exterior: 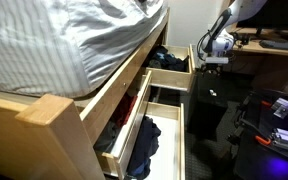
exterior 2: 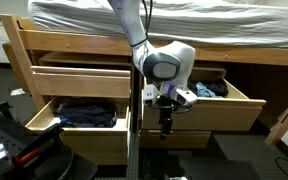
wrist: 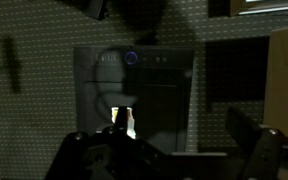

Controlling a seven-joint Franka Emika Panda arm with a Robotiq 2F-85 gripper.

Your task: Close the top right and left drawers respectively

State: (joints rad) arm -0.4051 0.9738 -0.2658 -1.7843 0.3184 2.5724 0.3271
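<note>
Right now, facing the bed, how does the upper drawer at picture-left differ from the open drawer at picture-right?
The picture-left drawer looks only partly out, while the picture-right drawer stands far out. The picture-right drawer shows blue clothes; the picture-left drawer's contents are hidden. Both have plain pale-wood fronts.

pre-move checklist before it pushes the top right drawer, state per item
1. Top right drawer out, ready to push: ok.
2. Gripper empty, jaws apart in wrist view: ok.
3. Gripper lined up on that drawer's front: roughly ok, it hangs just in front of it.
4. Clothes below the drawer's rim: cannot tell.
5. Top left drawer out for the second push: cannot tell how far.
</note>
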